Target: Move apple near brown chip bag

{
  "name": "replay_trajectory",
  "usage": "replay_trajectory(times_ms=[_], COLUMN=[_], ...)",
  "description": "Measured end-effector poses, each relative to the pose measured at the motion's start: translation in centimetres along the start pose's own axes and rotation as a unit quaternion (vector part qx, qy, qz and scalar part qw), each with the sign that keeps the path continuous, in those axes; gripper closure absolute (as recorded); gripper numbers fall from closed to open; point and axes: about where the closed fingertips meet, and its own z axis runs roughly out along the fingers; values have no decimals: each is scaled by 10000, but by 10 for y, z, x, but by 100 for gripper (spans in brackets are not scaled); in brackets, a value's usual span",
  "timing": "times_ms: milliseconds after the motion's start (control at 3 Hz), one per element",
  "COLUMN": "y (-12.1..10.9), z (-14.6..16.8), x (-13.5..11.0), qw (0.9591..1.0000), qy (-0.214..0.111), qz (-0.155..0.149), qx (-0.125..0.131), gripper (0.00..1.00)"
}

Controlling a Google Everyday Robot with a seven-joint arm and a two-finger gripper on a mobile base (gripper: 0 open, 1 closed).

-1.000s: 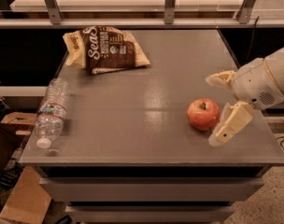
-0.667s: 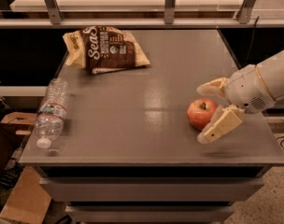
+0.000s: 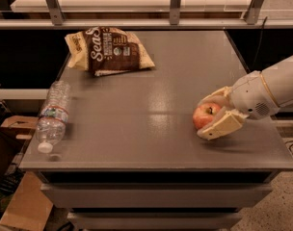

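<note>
Work surface: a flat grey rectangular table top (image 3: pixel 137 143) on a cabinet base.

Item 1: a small round red-orange apple (image 3: pixel 205 115) with yellowish patches sits upright on the table near its right edge, about midway between front and back. Its stem end faces up.

Item 2: a crinkled dark brown chip bag (image 3: pixel 110 49) with pale yellow edges and white lettering lies flat at the rear left of the table. It is well apart from the apple, diagonally across the surface.

Item 3: a clear plastic water bottle (image 3: pixel 52 114) with a white cap lies on its side along the left edge, cap toward the front.

End effector: the cream-coloured two-finger gripper (image 3: pixel 203 119) reaches in from the right on a white arm (image 3: pixel 281 85), low over the table. Its fingers (image 3: pixel 222 125) are spread only to the width of the apple and bracket it, one curving over the far side, the other lying along the near side. Both appear to touch the fruit, but the gripper is recorded as still closing around the apple. The apple rests on the table, not lifted.
</note>
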Motion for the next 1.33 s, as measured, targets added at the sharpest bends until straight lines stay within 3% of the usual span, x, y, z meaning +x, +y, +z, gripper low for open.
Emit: replay_trajectory(times_ms=[333, 667, 1000, 1333], y=[-7, -21, -21, -32], z=[-1, 0, 0, 8], x=[-7, -36, -36, -52], qw=[9999, 9989, 9989, 9984], qy=[-95, -258, -258, -333], qz=[-73, -382, -382, -454], qx=[-25, -54, -54, 42], gripper=[87, 100, 100, 100])
